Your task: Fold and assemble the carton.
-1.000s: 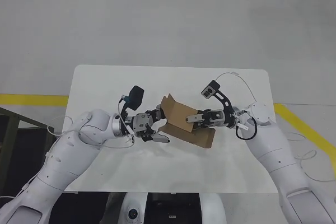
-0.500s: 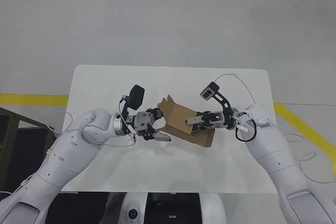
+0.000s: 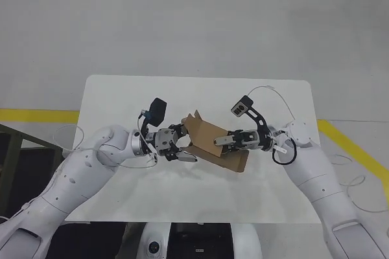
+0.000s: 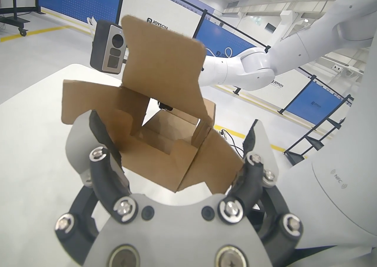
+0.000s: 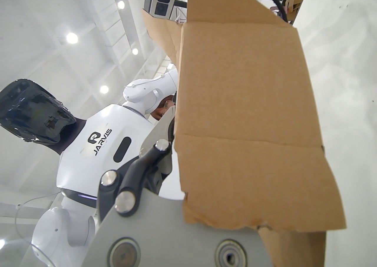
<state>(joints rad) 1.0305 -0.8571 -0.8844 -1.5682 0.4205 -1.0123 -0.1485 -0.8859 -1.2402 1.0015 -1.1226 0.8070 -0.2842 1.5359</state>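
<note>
A brown corrugated cardboard carton (image 3: 214, 147), half folded with its flaps standing open, sat tilted at the middle of the white worktop (image 3: 117, 97), between the two arms. The left tool (image 4: 173, 119) was spread wide, its fingers (image 4: 98, 135) on either side of the carton's open end. The right tool (image 3: 222, 138) was closed on one carton wall, its second finger hidden behind the cardboard.
</note>
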